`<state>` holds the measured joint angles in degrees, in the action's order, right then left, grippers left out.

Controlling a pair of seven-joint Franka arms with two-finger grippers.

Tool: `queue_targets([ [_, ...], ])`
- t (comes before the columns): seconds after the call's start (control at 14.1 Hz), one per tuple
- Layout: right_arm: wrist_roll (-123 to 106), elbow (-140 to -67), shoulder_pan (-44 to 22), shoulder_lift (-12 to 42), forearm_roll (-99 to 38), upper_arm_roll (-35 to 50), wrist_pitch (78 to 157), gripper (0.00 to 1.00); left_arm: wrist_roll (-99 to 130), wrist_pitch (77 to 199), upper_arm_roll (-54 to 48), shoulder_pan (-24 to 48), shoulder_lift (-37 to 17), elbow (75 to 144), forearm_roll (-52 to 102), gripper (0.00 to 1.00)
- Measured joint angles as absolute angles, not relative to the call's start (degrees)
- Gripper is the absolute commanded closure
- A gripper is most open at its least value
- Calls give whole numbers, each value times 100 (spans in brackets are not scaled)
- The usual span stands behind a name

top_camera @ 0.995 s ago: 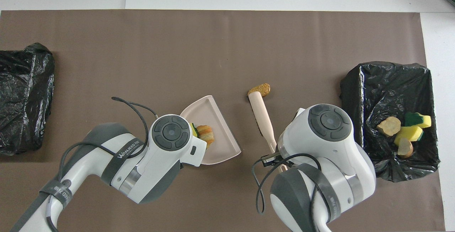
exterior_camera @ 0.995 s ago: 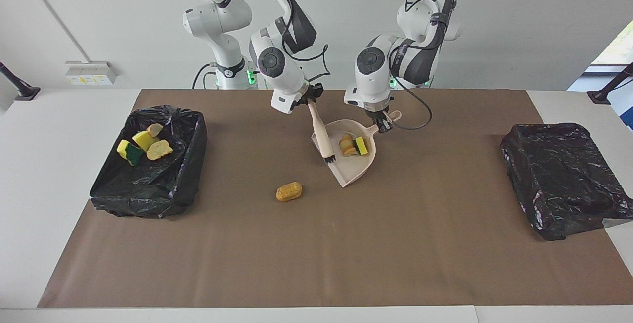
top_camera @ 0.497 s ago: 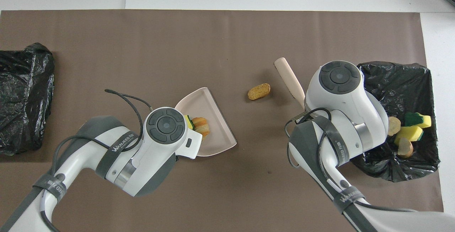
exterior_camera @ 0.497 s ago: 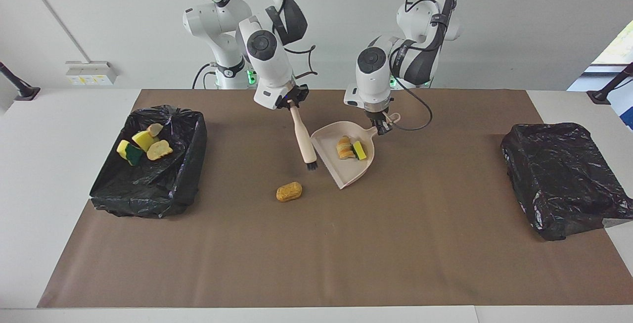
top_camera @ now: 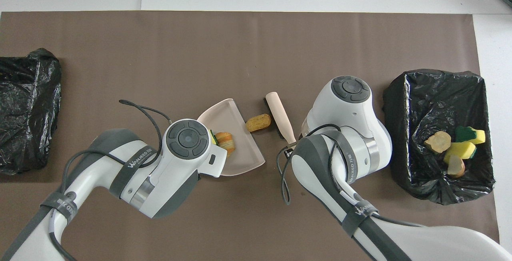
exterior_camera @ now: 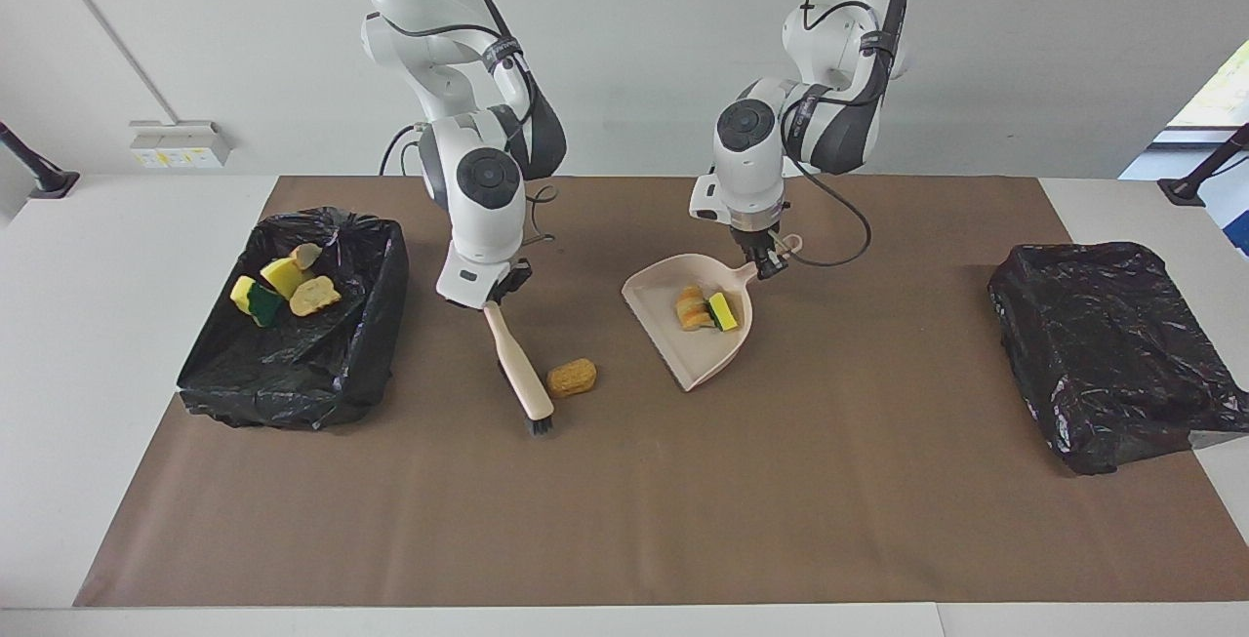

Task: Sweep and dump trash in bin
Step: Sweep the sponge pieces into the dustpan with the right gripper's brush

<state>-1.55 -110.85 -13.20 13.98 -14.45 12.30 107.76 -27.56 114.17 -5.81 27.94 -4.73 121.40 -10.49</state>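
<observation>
while the left gripper [exterior_camera: 769,261] is clenching the dustpan [exterior_camera: 695,330] handle low, the right gripper [exterior_camera: 493,298], grasping the brush [exterior_camera: 519,372], should be nudging the bread chunk [exterior_camera: 571,378] gently panward.

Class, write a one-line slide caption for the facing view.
Right gripper sets the brush beside a loose bread chunk; left gripper holds the loaded dustpan.

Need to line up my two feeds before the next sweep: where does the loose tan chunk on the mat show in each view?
Facing view: the loose tan chunk lies at lower centre, beside the brush.
Overhead view: the chunk lies at centre, between the dustpan mouth and the brush.
Shared landmark: the brush head, right beside it in both.
</observation>
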Motion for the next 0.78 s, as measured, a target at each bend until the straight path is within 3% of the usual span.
queue_targets([
  [0.36,-1,-11162,-1782,1152,-2917,1243,10536,100,-2768,11749,-580,2728,-486,12216,-1050,100],
  [0.78,1637,-11137,-1655,179,-2507,1139,9768,100,-3016,11879,-587,2727,-497,12247,-1050,100],
])
